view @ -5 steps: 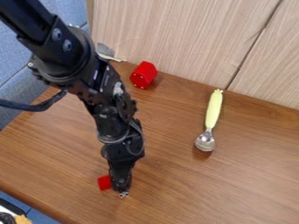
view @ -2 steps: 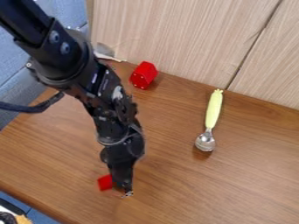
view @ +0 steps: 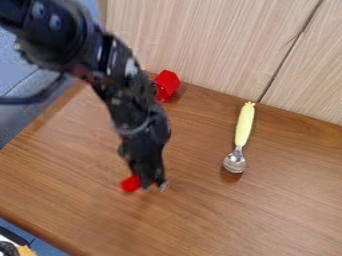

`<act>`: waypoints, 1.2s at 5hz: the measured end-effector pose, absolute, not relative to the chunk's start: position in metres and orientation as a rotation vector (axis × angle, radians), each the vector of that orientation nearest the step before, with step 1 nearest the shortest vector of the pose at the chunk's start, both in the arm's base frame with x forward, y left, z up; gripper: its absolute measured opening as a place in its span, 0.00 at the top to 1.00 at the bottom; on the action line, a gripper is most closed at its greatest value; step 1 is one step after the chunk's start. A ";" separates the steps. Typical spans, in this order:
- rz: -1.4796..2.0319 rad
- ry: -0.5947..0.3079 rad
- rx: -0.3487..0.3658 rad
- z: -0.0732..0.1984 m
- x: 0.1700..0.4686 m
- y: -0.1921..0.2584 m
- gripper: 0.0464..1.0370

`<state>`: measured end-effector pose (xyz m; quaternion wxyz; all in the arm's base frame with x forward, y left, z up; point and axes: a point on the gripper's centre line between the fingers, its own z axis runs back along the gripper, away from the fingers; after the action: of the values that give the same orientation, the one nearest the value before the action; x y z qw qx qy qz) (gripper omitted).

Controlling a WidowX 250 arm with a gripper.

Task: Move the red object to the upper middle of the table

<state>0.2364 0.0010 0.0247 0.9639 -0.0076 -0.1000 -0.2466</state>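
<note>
Red object (view: 129, 184) is held by the tool (view: 151, 184), closed on it.

Arm (view: 113, 60): slants down from the far left.
Wrist (view: 141, 122): angled slightly rightward.
Gripper (view: 153, 183): hangs left of centre, pointing down and nearward.

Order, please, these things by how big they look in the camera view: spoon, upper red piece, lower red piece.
Largest: spoon
Then: upper red piece, partly hidden by the arm
Smallest: lower red piece, counting what shows
</note>
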 end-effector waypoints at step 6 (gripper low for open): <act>-0.339 -0.270 0.039 0.016 0.412 -0.004 0.76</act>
<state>0.4119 -0.0040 0.0157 0.9764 0.0195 -0.1340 -0.1684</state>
